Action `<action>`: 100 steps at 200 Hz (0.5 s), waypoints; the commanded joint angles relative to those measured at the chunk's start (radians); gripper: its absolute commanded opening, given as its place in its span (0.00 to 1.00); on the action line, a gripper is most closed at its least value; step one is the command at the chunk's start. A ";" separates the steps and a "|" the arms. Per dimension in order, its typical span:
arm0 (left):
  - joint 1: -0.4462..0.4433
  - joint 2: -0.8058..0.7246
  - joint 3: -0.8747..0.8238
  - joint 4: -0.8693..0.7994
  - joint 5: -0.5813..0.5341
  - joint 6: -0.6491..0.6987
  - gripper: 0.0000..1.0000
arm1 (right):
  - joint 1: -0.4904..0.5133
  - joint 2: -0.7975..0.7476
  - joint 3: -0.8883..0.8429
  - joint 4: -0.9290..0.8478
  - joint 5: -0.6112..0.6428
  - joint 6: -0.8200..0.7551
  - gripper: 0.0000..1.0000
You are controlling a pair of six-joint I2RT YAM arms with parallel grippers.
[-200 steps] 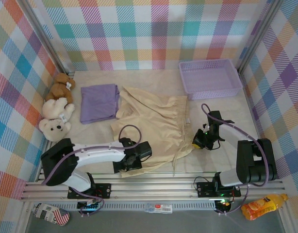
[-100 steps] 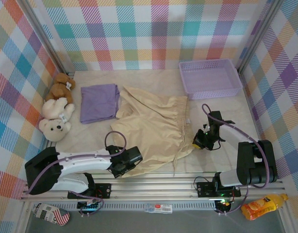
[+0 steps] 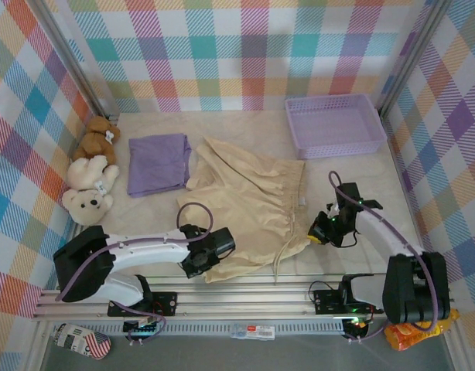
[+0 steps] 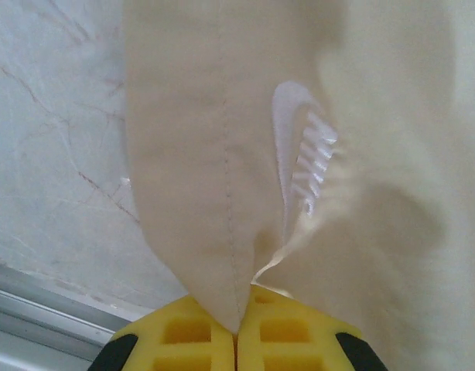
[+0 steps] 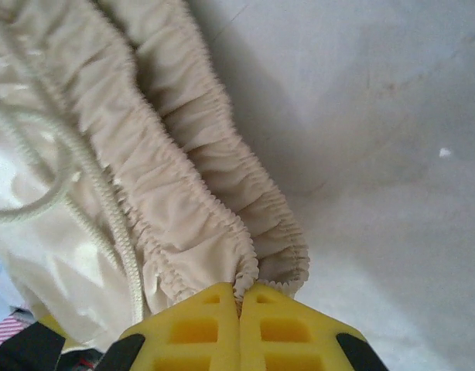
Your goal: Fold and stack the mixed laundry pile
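The shirt (image 3: 158, 162) is lying folded at the left of the table (image 3: 245, 124), near the bears (image 3: 89, 182). So the step in hand is, I judge, folding the cream garment (image 3: 249, 197), which is lying spread across the middle, its far left edge just beside the shirt.

The left gripper (image 3: 200, 260) is pinching the garment's near left corner. In the left wrist view its yellow pads (image 4: 187, 334) are pressing together on a seamed hem (image 4: 226, 154), with no gap between them. The right gripper (image 3: 318, 230) is likewise clamping tight on the gathered waistband (image 5: 199, 193) at the garment's near right edge, with a loose cord (image 5: 90, 185) trailing beside it.

To fold well, both arms should probably be lifting together and level. They would be carrying the near edge up and over toward the far edge, holding the cloth taut between them so no crease is forming in the middle. The cord is worth watching, since it could be snagging or getting folded in crookedly. Each grip is taking little cloth, so a sharp pull could be tugging it free.

At the far right the basket (image 3: 342, 145) is standing right beside the cream garment's far right corner, and nothing is lying in it.
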State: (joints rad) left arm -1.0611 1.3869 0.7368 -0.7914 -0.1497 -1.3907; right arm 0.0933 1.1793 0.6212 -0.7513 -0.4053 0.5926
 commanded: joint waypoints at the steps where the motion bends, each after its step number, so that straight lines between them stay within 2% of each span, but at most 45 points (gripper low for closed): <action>1: 0.085 -0.072 0.110 -0.069 -0.043 0.100 0.00 | 0.006 -0.063 0.052 -0.097 -0.064 0.044 0.00; 27: 0.241 -0.099 0.246 -0.119 -0.060 0.241 0.00 | 0.006 -0.056 0.155 -0.079 -0.091 0.086 0.02; 55: 0.420 -0.073 0.384 -0.090 -0.032 0.381 0.00 | 0.005 0.031 0.269 0.014 -0.121 0.148 0.06; 75: 0.526 0.008 0.495 -0.059 -0.011 0.466 0.00 | 0.000 0.124 0.361 0.076 -0.111 0.186 0.07; 100: 0.609 0.154 0.683 -0.030 -0.004 0.558 0.00 | -0.007 0.255 0.480 0.144 -0.103 0.229 0.06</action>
State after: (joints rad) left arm -0.5137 1.4277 1.2819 -0.8379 -0.1577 -0.9817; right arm 0.0929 1.3426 1.0031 -0.7033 -0.4923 0.7528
